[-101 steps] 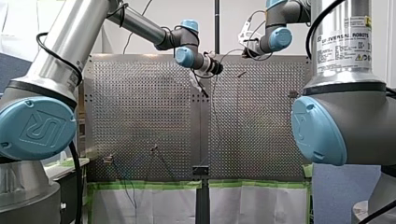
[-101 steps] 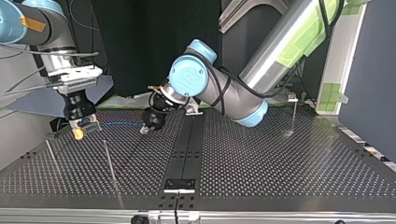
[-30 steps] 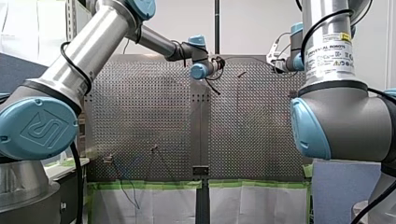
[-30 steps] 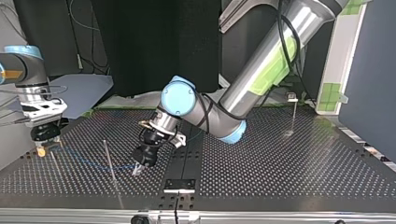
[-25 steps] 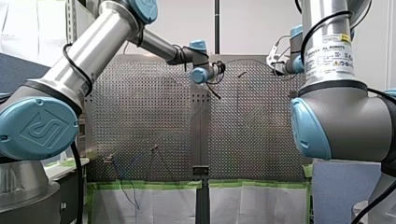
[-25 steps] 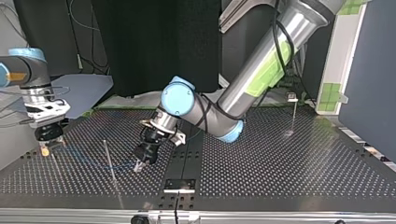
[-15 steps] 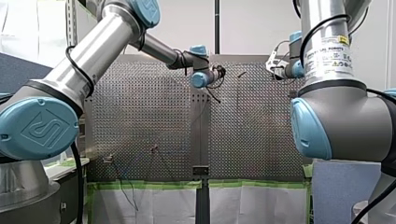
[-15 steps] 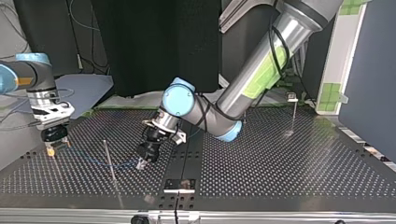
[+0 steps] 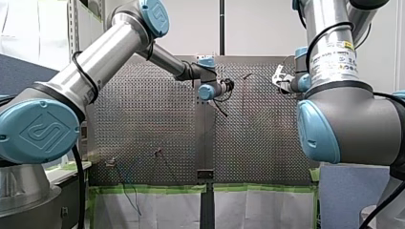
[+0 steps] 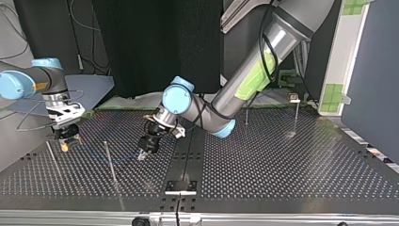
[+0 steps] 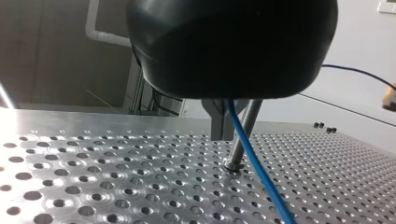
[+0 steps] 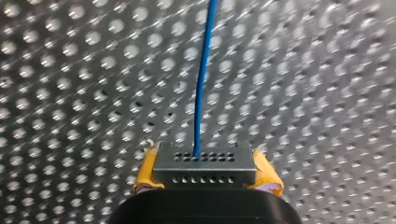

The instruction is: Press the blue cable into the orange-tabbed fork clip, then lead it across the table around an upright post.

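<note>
The blue cable [image 12: 201,93] runs out from between the yellow pads [image 12: 268,179] of my right gripper [image 12: 204,161], which is shut on it low over the perforated table [image 12: 70,93]. My left gripper [image 11: 229,135], black with metal fingers, is shut on the same cable [image 11: 259,168], right beside an upright post [image 11: 243,140]. In the top view my left gripper [image 10: 141,156] is near the middle and my right gripper [image 10: 65,146] is at the left. The cable [image 10: 120,159] sags faintly between them, past a thin post [image 10: 110,162]. I see no orange-tabbed clip.
More thin posts stand at the top view's far left [image 10: 51,157] and back right [image 10: 297,115], [image 10: 246,117]. A black rail [image 10: 188,155] runs down the middle of the table. In the front view two small fixtures [image 9: 111,162], [image 9: 156,152] sit on the table's near part.
In the top view my right gripper has moved toward the middle and my left gripper has drawn back from the near edge, both still shut on the cable.
</note>
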Controlling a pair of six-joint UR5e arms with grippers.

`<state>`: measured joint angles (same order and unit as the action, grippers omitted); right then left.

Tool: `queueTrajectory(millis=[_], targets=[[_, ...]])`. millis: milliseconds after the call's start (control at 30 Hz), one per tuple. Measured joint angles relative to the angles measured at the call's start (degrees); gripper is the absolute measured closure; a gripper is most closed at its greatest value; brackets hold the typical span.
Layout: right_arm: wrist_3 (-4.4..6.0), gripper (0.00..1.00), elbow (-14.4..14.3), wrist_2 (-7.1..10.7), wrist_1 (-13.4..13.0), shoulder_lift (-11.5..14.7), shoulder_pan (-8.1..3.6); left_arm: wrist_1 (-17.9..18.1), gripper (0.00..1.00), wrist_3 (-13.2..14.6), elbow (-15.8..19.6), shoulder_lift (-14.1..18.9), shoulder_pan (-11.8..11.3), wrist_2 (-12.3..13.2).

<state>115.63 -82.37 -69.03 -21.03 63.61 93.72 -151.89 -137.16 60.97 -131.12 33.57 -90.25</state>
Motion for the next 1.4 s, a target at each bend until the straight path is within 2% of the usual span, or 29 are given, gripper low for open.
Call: queueTrajectory(millis=[400,467,533,567,600,633,667,700,733,767,800,833,1033,1233,1400], targets=[[-0.55,1.0,-0.35,0.03,0.23,-3.62,0.61,-1.3,0.99,0.35,0.0,-0.11,0.5,-0.41],[-0.67,1.0,-0.69,-0.02,0.18,-3.79,0.83,-1.51,0.96,0.42,0.0,-0.11,0.51,-0.46],[-0.75,1.0,-1.0,-0.07,0.14,-3.88,0.99,-1.87,0.79,0.67,0.0,-0.12,0.5,-0.54],[-0.78,1.0,-1.18,-0.09,0.12,-3.91,1.12,-2.07,0.79,0.78,0.0,-0.12,0.5,-0.59],[-0.8,1.0,-1.3,-0.11,0.12,-3.95,1.2,-2.36,0.68,0.9,0.0,-0.19,0.5,-0.68],[-0.84,1.0,-1.41,-0.12,0.11,-4.03,1.28,-2.63,0.51,0.98,0.0,-0.31,0.48,-0.71],[-0.89,1.0,-1.52,-0.15,0.12,-4.21,1.36,-2.91,0.51,1.04,0.0,-0.47,0.44,-0.73],[-0.92,1.0,-1.58,-0.18,0.13,-4.4,1.42,-3.28,0.46,1.12,0.0,-0.75,0.38,-0.76],[-0.95,1.0,-1.62,-0.24,0.13,-4.66,1.46,-3.58,0.26,1.19,0.0,-1.03,0.36,-0.76],[-0.98,1.0,-1.65,-0.33,0.12,-5.06,1.5,-3.88,0.26,1.28,0.0,-1.38,0.33,-0.78],[-1.01,1.0,-1.66,-0.38,0.14,-5.39,1.51,-4.29,0.15,1.48,0.0,-1.92,0.31,-0.81],[-1.05,1.0,-1.66,-0.42,0.15,-5.7,1.52,-4.62,0.1,1.7,0.0,-2.36,0.3,-0.88],[-1.37,1.0,-1.7,-1.29,0.24,-7.28,1.56,-7.28,0.07,4.32,0.0,-3.79,0.47,-3.29],[-2.09,1.0,-1.79,-3.25,0.72,-8.32,1.59,-10.81,0.07,7.86,0.0,-3.91,1.04,-6.83],[-2.4,1.0,-1.88,-4.77,1.27,-9.97,1.6,-12.06,0.07,10.8,0.0,-3.91,1.15,-9.78]])
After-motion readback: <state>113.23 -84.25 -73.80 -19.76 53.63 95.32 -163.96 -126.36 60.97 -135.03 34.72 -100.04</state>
